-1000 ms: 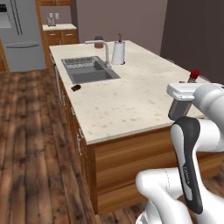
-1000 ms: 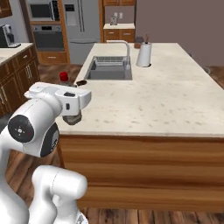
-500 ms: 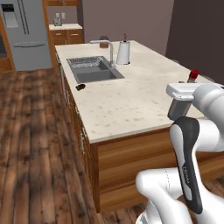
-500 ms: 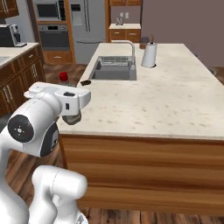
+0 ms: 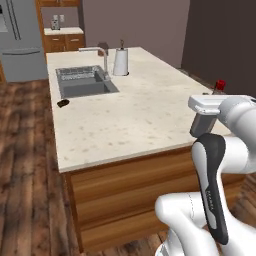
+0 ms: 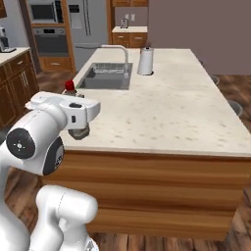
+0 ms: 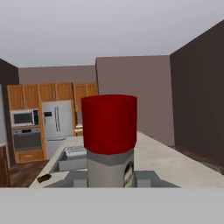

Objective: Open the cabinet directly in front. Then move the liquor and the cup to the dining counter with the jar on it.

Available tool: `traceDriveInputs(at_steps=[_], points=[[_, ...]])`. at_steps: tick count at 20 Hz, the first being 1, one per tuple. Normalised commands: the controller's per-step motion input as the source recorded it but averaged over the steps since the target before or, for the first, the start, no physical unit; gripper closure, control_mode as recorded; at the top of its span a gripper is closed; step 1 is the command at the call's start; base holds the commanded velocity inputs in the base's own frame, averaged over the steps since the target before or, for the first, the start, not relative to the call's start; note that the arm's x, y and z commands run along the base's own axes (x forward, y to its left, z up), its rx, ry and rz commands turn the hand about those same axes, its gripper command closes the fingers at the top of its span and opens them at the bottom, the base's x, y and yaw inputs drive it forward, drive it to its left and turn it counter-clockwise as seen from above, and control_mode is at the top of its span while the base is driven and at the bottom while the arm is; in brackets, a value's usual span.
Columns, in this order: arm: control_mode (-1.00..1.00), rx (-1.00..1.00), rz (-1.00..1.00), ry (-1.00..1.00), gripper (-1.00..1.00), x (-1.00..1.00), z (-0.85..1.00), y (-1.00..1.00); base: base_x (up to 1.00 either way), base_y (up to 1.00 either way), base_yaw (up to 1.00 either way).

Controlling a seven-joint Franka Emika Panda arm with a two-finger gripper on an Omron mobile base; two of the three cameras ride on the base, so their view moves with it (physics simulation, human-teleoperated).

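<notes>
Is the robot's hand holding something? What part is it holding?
Yes, the gripper holds the liquor, a bottle with a red cap. It grips the body below the cap.

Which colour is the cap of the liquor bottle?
Red. The cap of the liquor shows best in the hand view.

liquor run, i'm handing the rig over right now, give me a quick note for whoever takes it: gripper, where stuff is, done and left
Gripper: shut on the liquor, the red cap up close in the hand view; the cap also peeks over the hand in both base views.
Dining counter: right ahead of the base, with the sink and the paper-towel roll at its far end.
Jar: at the far end of the counter, behind the tap.
Cup and cabinet: not seen from here, so their state is unconfirmed.
Done: liquor picked up and carried to the island.
Left: set the liquor down on the counter top, then fetch the cup and bring it there too.
</notes>
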Motion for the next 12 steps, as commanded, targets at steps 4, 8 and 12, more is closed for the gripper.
traceDriveInputs(at_steps=[4,8,12], points=[[1.00,0.00,0.00,0.00,1.00,0.00,0.00,0.00,0.00,-1.00,0.00],[1.00,0.00,0.00,0.00,1.00,0.00,0.00,0.00,0.00,-1.00,0.00],[1.00,0.00,0.00,0.00,1.00,0.00,0.00,0.00,0.00,-1.00,0.00]])
